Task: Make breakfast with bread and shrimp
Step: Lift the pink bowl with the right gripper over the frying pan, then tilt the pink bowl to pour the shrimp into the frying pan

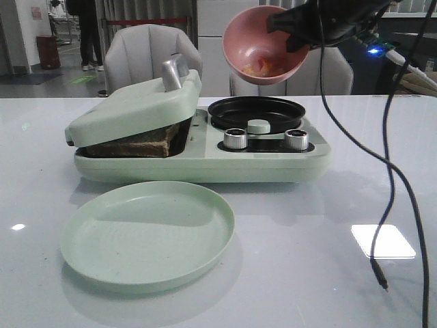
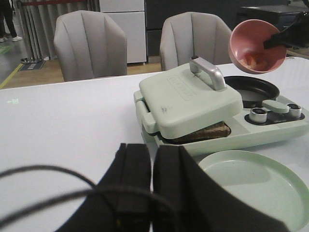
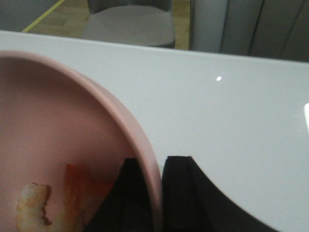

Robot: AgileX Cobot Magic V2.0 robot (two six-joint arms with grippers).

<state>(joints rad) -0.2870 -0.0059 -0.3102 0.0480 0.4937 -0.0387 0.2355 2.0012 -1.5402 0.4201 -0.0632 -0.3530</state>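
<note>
My right gripper [image 1: 285,31] [image 3: 157,166] is shut on the rim of a pink bowl [image 1: 256,41] [image 2: 255,36] [image 3: 58,125]. It holds the bowl tilted in the air above the round black pan [image 1: 256,113] [image 2: 252,90] of a pale green breakfast maker [image 1: 205,164]. Orange-pink shrimp [image 1: 263,66] [image 2: 252,60] [image 3: 34,205] lie in the bowl's low side. Bread [image 1: 136,145] [image 2: 205,133] with a dark crust sits under the maker's half-lowered lid [image 1: 136,106]. My left gripper [image 2: 152,151] is nearly shut, well above the table near the maker and out of the front view.
A shallow green plate [image 1: 147,236] [image 2: 256,186] lies in front of the maker. Two metal knobs [image 1: 235,139] stand on its front. A black cable [image 1: 392,171] hangs from the right arm down to the table. Grey chairs [image 1: 147,55] stand behind the table.
</note>
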